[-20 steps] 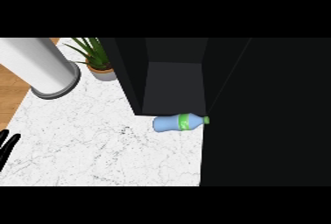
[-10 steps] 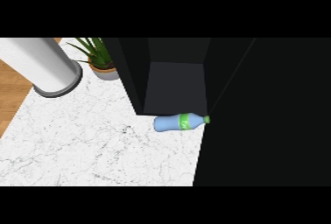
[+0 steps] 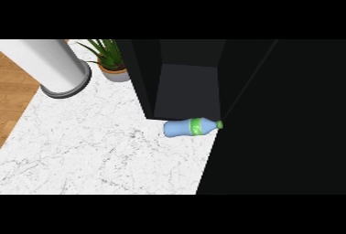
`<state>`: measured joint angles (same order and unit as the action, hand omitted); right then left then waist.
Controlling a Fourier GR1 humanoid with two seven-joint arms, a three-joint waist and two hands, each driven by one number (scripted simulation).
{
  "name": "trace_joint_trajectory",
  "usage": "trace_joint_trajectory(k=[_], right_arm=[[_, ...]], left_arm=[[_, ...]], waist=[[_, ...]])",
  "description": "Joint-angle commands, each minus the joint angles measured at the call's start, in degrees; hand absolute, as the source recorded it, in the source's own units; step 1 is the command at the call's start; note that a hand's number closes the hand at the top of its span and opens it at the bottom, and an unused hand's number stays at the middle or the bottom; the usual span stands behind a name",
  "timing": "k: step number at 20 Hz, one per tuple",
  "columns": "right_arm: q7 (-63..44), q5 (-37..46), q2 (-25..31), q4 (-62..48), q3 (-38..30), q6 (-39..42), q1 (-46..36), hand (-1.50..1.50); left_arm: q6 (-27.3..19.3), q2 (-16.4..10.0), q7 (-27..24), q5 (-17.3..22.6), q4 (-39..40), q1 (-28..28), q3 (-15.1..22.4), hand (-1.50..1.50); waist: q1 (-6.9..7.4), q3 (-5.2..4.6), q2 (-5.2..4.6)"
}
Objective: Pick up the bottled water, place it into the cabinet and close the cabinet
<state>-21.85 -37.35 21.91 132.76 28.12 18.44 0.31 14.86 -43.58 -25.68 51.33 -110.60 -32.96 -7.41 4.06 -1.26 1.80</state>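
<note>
The bottled water [image 3: 192,127] is a pale blue bottle with a green label and green cap. It lies on its side on the white marble counter [image 3: 94,155], cap pointing right. Its cap end touches the foot of the dark cabinet [image 3: 186,87], just below the open compartment. A broad black door panel [image 3: 283,123] covers the right side of the view and hides whatever is behind it. Neither hand shows in the head view.
A tall white cylinder with a grey base [image 3: 57,66] stands at the back left. A potted green plant [image 3: 111,61] sits beside it, close to the cabinet's left wall. A wooden floor strip [image 3: 13,98] runs past the counter's left edge.
Dark fingertips of the left hand at the lower left edge a second ago have left the view. The bottle has not moved; the view has shifted slightly.
</note>
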Motion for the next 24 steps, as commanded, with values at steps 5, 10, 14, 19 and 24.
trace_joint_trajectory(k=[5,10,14,19,24], right_arm=[[-7.85,8.38,-12.0,-1.2,6.75,-14.83,-14.18,1.5],[-16.15,4.77,-18.08,-10.94,10.46,-15.72,-26.74,1.5],[-17.86,-1.31,-21.62,-18.87,11.09,-17.66,-40.27,1.5],[-16.99,-12.45,-21.82,-30.14,4.31,-18.0,-56.45,1.5],[-14.97,-18.15,-21.88,-40.64,2.16,-20.11,-58.57,1.5]], left_arm=[[3.97,-1.27,-0.6,2.12,1.38,-1.24,-3.04,-1.5],[6.89,-2.23,-0.81,3.41,2.62,-0.75,-4.48,-1.5],[9.54,-3.0,-1.49,3.57,3.43,-1.84,-6.73,-1.5],[13.85,-1.73,-2.18,6.04,8.03,-3.9,-9.84,-1.5],[18.46,0.81,-3.52,4.02,9.47,-7.79,-13.0,-1.5]], waist=[[0.92,0.21,-0.65],[2.52,0.41,-1.57],[3.53,0.75,-1.85],[0.18,1.06,-1.93],[-1.22,1.18,-1.85]])
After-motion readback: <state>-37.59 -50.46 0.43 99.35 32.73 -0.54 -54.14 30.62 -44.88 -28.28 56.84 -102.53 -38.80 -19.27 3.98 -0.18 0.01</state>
